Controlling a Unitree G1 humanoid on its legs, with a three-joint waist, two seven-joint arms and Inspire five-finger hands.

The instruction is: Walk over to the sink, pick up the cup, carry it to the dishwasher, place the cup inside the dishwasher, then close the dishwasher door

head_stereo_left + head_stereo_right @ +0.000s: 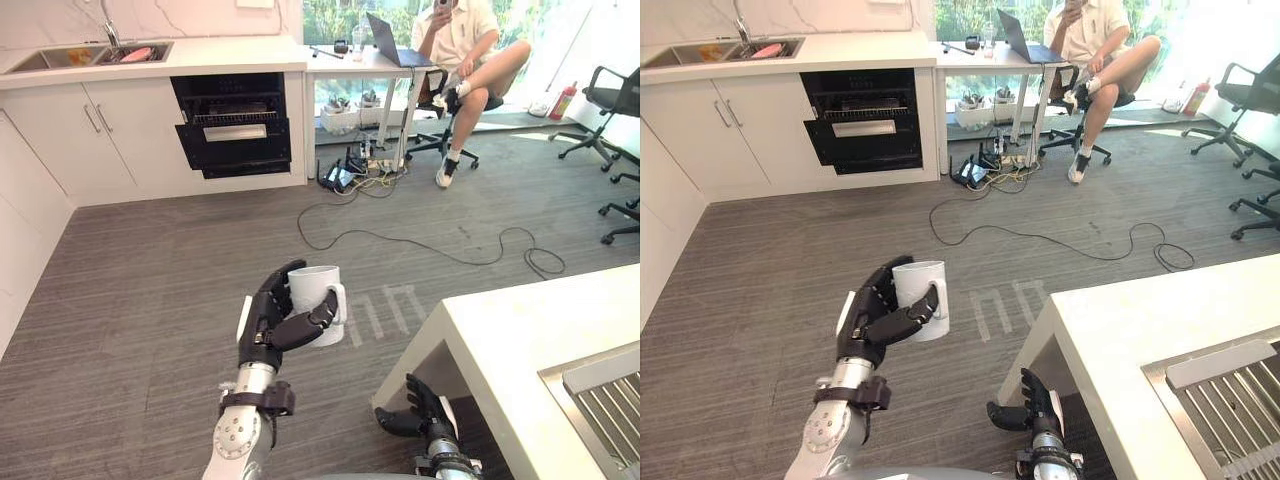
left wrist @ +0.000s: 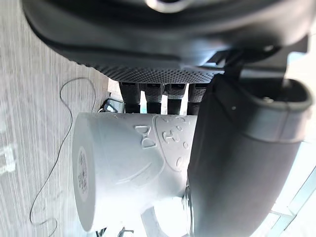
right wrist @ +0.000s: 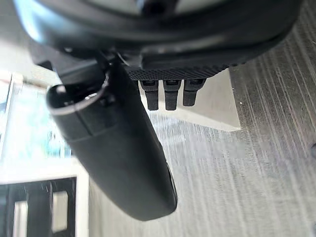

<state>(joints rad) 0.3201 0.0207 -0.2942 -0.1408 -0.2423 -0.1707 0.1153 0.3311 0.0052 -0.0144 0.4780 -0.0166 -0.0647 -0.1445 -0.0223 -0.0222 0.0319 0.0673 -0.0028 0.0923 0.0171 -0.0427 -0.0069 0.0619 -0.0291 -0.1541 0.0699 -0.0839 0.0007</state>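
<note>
1. White cup [image 1: 318, 300] sits in the left hand [image 1: 268, 330], held over the grey floor [image 1: 150, 280] mid-room, roughly upright, handle twd the robot's right.
2. Left fingers [image 2: 154, 93] are wrapped round the cup's body w/ the thumb across its front; firm grasp.
3. Right hand [image 1: 422, 410] hangs low, just beside the leg of a white bench [image 1: 500, 340]; its fingers [image 3: 170, 96] are open, mostly straight, w/ nothing in them.
4. That bench carries a metal drain rack [image 1: 605, 400] at the near right.
5. Black dishwasher [image 1: 237, 125] is at the far wall under another bench [image 1: 230, 52], door tipped part-way open; well apart from the cup.
6. Sink [image 1: 70, 57] is set in that far bench, left of the dishwasher, w/ a pink item [image 1: 136, 54] in it.
7. Person [image 1: 465, 45] sits on a chair at the far right, by a desk w/ a laptop [image 1: 392, 45].
</note>
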